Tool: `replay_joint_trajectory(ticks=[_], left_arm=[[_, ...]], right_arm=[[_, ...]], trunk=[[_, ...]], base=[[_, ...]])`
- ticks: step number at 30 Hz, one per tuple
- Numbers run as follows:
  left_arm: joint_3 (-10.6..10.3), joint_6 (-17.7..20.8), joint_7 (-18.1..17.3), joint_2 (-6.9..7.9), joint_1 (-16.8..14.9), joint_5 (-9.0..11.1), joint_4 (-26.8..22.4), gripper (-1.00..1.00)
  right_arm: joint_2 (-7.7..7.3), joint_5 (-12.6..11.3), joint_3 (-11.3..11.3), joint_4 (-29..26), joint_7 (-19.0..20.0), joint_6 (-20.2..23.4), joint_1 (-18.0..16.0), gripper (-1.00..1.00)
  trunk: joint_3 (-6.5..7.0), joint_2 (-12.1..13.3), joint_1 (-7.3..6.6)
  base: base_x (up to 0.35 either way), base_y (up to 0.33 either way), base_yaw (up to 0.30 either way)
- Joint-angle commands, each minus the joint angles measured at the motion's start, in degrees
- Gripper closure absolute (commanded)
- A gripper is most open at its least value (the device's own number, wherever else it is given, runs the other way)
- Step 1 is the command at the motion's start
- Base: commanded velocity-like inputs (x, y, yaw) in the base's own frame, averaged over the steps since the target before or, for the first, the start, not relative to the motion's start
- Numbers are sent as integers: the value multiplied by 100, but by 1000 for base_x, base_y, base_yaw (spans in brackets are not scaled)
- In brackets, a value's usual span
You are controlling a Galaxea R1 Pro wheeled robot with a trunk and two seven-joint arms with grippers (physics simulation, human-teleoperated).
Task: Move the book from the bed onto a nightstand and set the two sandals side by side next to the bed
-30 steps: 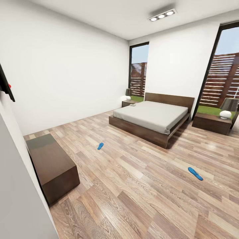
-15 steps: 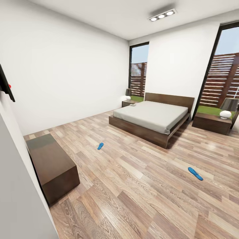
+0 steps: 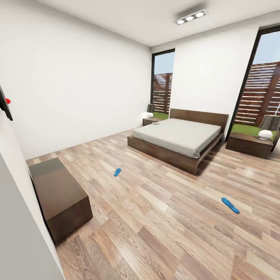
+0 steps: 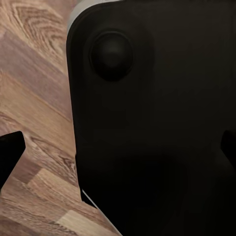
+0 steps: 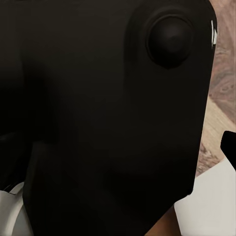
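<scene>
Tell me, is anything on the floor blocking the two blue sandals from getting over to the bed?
Nothing visible does. Bare wood floor lies between each sandal and the bed. The dark cabinet stands off to the side by the wall.

Small pale object [image 3: 155, 123] at the far corner of the grey-covered dark wood bed [image 3: 177, 136]: too small to identify; wall-mounted black item [image 3: 4, 104], left: cut by frame edge; wrist views: black robot body [image 4: 157, 123] hides most floor.
</scene>
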Motion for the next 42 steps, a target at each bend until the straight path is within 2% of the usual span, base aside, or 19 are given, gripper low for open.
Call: replay_joint_trajectory(ticks=[1,21,42], left_arm=[[-3,46,-6,1,7,-8,-28,-100],[-3,46,-6,0,7,-2,-34,-100],[4,46,-6,0,7,1,-34,-100]], right_arm=[[0,0,-5,1,1,-4,-2,-100],[-6,-5,-22,1,-6,-8,-2,-100],[-8,-3,-24,1,-7,-19,-3,-100]], trunk=[[-4,-2,2],[-4,-2,2],[-4,-2,2]], base=[[122,0,0],[126,0,-1],[127,0,-71]])
